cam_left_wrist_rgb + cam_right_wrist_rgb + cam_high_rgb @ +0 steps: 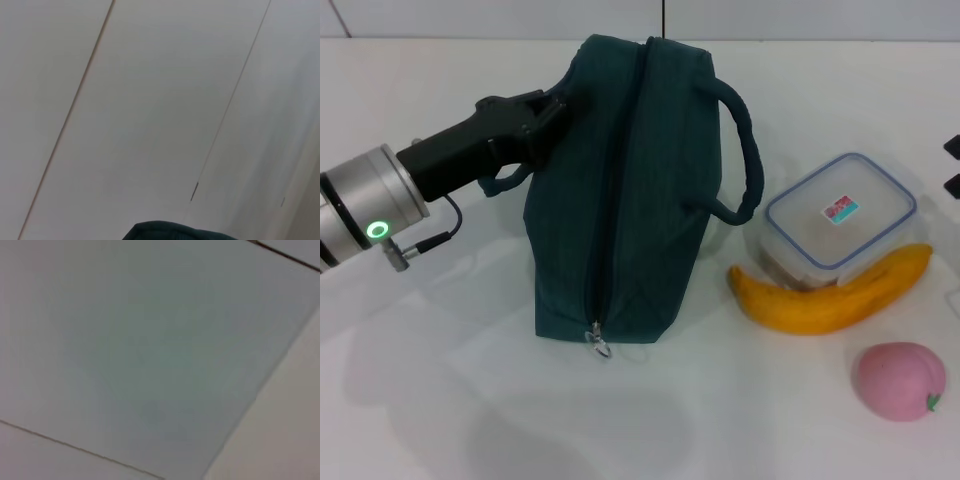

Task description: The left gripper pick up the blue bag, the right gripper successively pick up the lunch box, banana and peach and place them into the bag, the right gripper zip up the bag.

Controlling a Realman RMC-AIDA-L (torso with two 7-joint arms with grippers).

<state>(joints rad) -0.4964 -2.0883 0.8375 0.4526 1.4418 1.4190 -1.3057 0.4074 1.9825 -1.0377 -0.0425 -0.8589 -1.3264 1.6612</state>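
Left gripper [548, 108]: reaches in from the left, touching the bag's upper side; fingers hidden, grip cannot be told.
Blue bag [625, 190]: upright on the white table [440, 400], zipper [599, 345] closed, handle [740, 150] toward the lunch box.
Lunch box [840, 210]: just right of the bag, lid on.
Banana [830, 295]: touching the box's near side.
Peach [898, 381]: near the banana, nearer the robot.
Right gripper [953, 165]: only dark parts at the right edge; open.

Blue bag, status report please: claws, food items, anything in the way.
Left claw at blue bag, grip cannot be told. Right claw barely in view. Lunch box, banana, peach on table beside bag. Zipper shut.
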